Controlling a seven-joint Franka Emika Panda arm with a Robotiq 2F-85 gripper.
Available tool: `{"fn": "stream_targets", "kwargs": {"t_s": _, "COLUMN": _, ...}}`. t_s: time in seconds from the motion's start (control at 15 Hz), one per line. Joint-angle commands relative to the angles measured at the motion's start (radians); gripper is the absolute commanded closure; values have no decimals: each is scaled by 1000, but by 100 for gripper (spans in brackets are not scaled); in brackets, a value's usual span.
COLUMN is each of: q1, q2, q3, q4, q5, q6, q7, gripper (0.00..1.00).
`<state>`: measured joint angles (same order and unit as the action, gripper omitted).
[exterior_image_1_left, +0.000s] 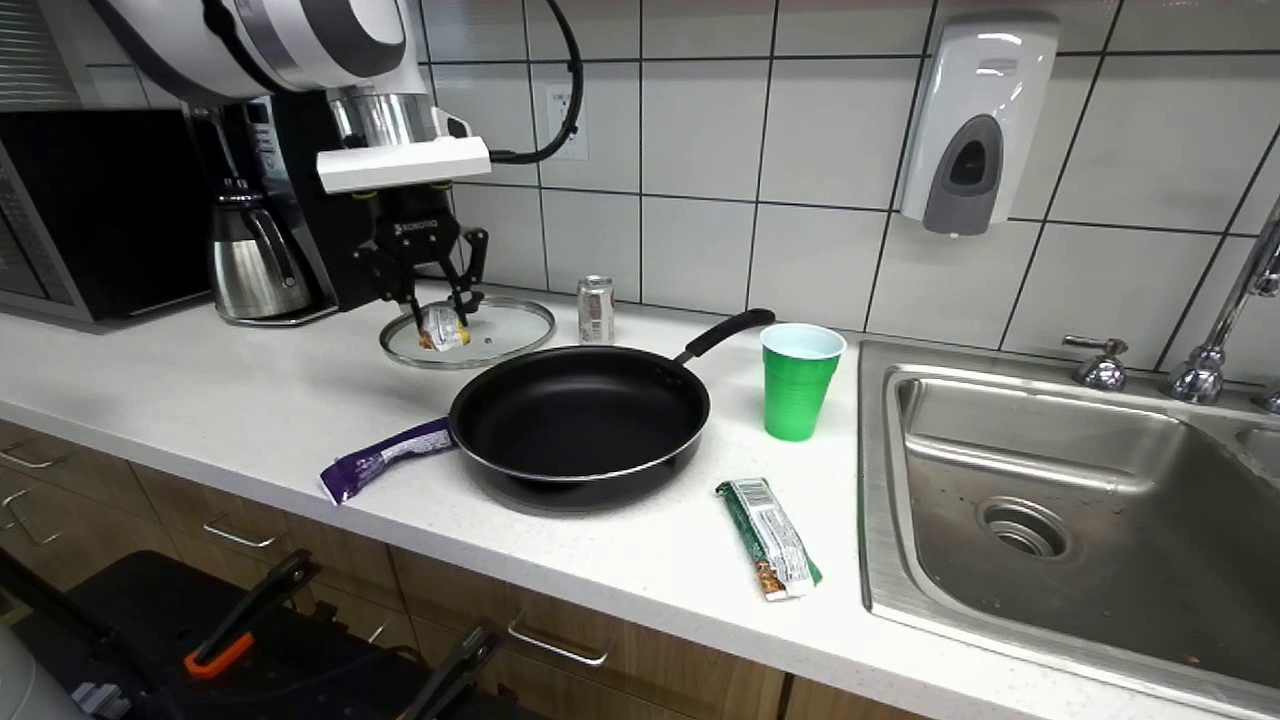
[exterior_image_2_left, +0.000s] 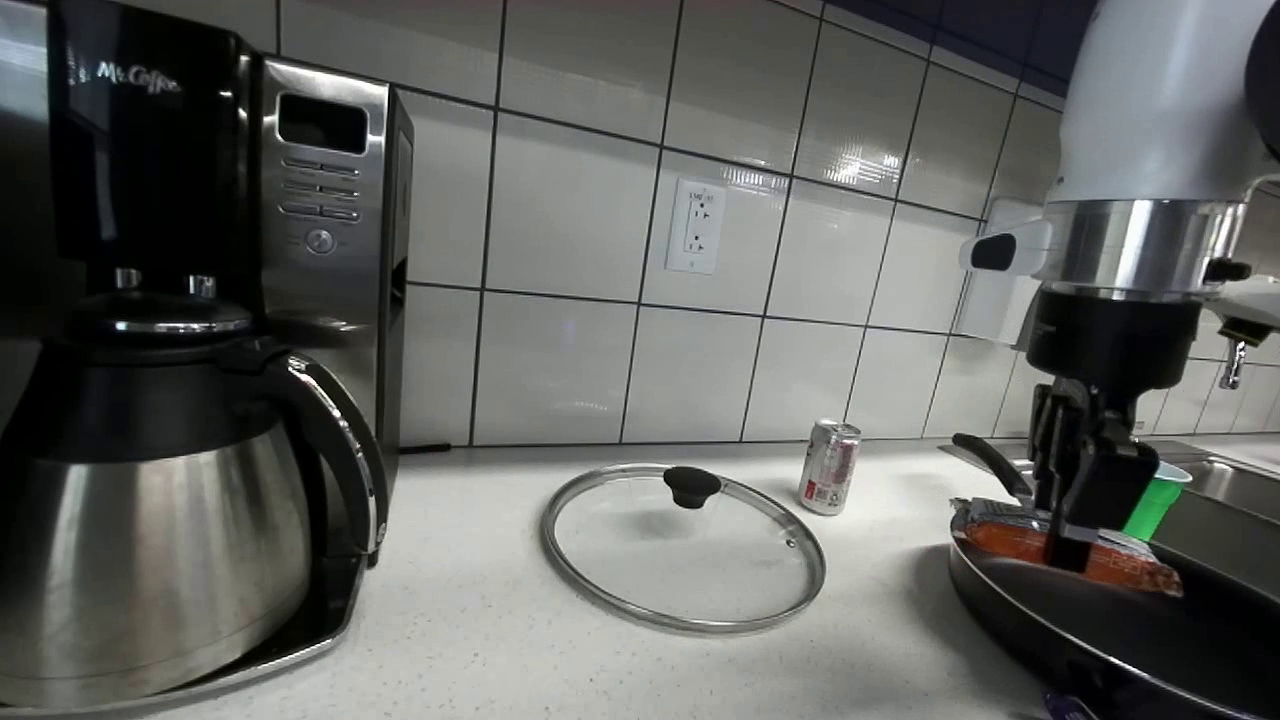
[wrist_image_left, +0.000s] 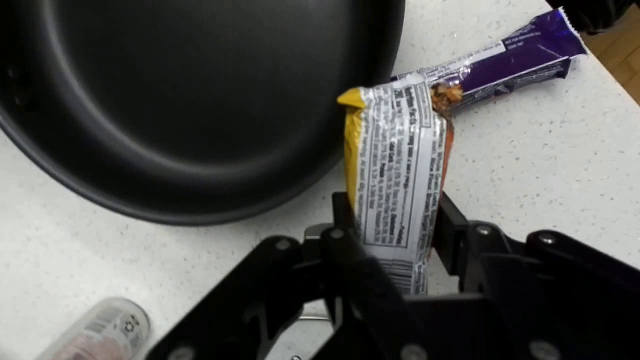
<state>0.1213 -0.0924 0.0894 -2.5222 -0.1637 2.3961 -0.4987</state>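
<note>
- White, yellow and orange, the wrapped snack bar (wrist_image_left: 396, 185) is showing its printed side in the wrist view.
- The gripper (wrist_image_left: 396, 225) is clamping that bar by its two long sides — the black fingers (wrist_image_left: 451, 235) are pressing on the wrapper, one against each.
- The snack bar is hanging above the white counter (exterior_image_1_left: 250, 400); in the wrist view it is showing just outside the rim of the black frying pan (exterior_image_1_left: 580, 405) and is partly hiding a purple wrapped bar (exterior_image_1_left: 385, 462).
- That purple bar is lying on the counter, one end reaching the pan's edge; whether it is going underneath, I cannot tell.
- The pan's handle (exterior_image_1_left: 730, 332) is slanting back towards the tiled wall (exterior_image_1_left: 700, 130), near a green cup (exterior_image_1_left: 797, 400) that is standing upright.
- A green wrapped bar (exterior_image_1_left: 770, 540) is lying between the pan and the steel sink (exterior_image_1_left: 884, 560).
- A glass lid (exterior_image_2_left: 690, 580) is resting knob-up on the counter, near an upright silvery can (exterior_image_2_left: 830, 468).
- A coffee maker (exterior_image_2_left: 325, 230) is standing by the wall, its steel carafe (exterior_image_2_left: 190, 540) in place — and a white soap dispenser (exterior_image_1_left: 985, 120) is hanging above the counter near the sink.
</note>
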Motion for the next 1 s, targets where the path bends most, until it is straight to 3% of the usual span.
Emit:
{"fn": "stream_targets", "kwargs": {"t_s": 0.0, "q1": -36, "q2": -89, "q3": -20, "q4": -80, "q5": -53, "q6": -6, "q7": 152, "gripper": 84}}
{"fn": "stream_targets", "kwargs": {"t_s": 0.27, "q1": -72, "q2": -116, "q3": -53, "q4": -125, "q5": -92, "q6": -3, "q7": 223, "gripper": 84}}
{"fn": "stream_targets", "kwargs": {"t_s": 0.93, "q1": -147, "q2": -51, "q3": -145, "q4": -123, "q5": -112, "q6": 69, "q7": 184, "gripper": 84}}
